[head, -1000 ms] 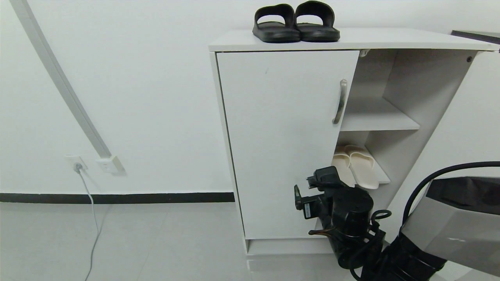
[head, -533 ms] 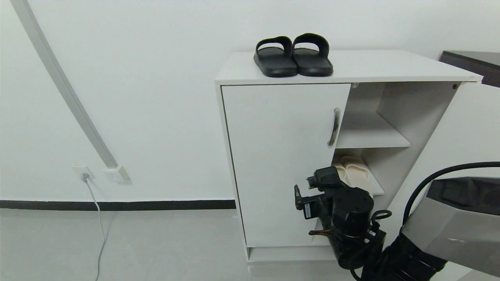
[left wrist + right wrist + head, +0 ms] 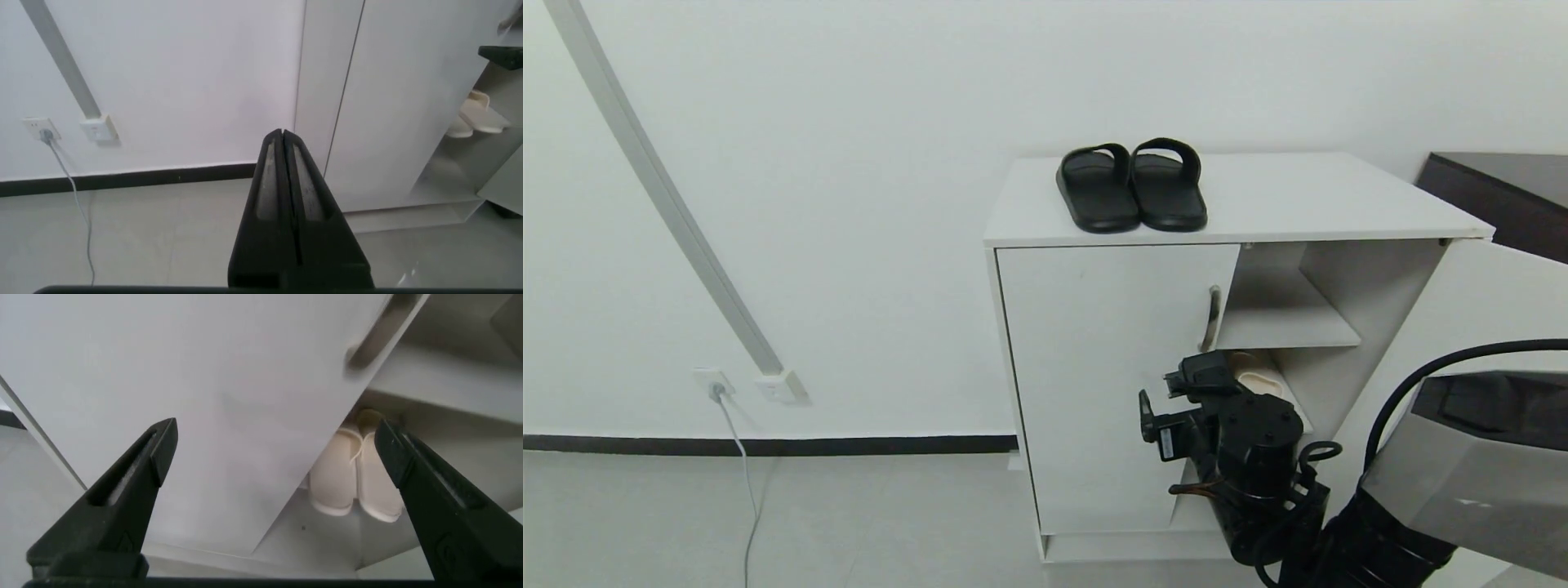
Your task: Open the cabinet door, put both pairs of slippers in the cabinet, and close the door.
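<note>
A pair of black slippers (image 3: pixel 1131 186) lies on top of the white cabinet (image 3: pixel 1258 200). The cabinet's left door (image 3: pixel 1107 384) is closed, and its right door (image 3: pixel 1478 302) stands swung open. A cream pair of slippers (image 3: pixel 1262 377) (image 3: pixel 355 478) rests on the lower shelf inside. My right arm (image 3: pixel 1241 441) hangs low in front of the closed door's handle edge. Its gripper (image 3: pixel 274 449) is open and empty, facing the door and the cream pair. My left gripper (image 3: pixel 282 151) is shut and empty, off to the cabinet's left above the floor.
A wall socket with a grey cable (image 3: pixel 715 384) and a slanted conduit (image 3: pixel 645 163) are on the wall to the left. Dark furniture (image 3: pixel 1503 192) stands to the right behind the cabinet. An upper shelf (image 3: pixel 1282 314) is bare. Open floor lies left of the cabinet.
The head camera has risen, so the cabinet and slippers sit lower in the picture and its top shows more. The right arm has risen with it; the slippers and doors stay put.
</note>
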Controlling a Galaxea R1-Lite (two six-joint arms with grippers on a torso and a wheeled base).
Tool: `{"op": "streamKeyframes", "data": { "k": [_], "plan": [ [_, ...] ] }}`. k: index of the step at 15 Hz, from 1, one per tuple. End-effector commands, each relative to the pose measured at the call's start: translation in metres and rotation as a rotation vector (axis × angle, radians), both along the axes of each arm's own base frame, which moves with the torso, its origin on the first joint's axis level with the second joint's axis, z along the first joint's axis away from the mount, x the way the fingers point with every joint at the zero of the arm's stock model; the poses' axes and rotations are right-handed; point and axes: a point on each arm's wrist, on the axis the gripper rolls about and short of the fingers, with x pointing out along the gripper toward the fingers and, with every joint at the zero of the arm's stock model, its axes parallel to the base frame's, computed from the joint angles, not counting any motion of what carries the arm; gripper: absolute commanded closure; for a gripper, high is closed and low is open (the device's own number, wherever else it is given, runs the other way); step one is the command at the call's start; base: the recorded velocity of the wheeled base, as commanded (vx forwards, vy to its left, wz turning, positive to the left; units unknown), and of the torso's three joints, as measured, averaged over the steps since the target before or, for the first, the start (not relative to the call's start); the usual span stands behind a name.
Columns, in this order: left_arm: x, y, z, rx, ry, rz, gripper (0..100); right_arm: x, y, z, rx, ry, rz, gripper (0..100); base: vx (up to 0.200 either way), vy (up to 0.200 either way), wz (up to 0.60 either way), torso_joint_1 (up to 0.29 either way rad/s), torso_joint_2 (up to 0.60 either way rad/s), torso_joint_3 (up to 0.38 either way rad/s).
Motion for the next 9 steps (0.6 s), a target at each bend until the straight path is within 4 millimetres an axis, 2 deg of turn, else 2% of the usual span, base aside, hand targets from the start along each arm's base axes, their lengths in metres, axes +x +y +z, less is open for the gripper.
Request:
{"op": "streamKeyframes", "data": {
  "k": [1,9],
  "plan": [
    [0.0,0.0,-0.0001,0.0,0.001,0.0,100,0.0001,0.0002,-0.0006,-0.001,0.001,0.0,0,0.0,0.0,0.0,0.163,-0.49,-0.33],
    [0.0,0.0,-0.0001,0.0,0.001,0.0,100,-0.0003,-0.0002,-0.0011,-0.003,0.002,0.0,0,0.0,0.0,0.0,0.198,-0.51,-0.318]
  ]
}}
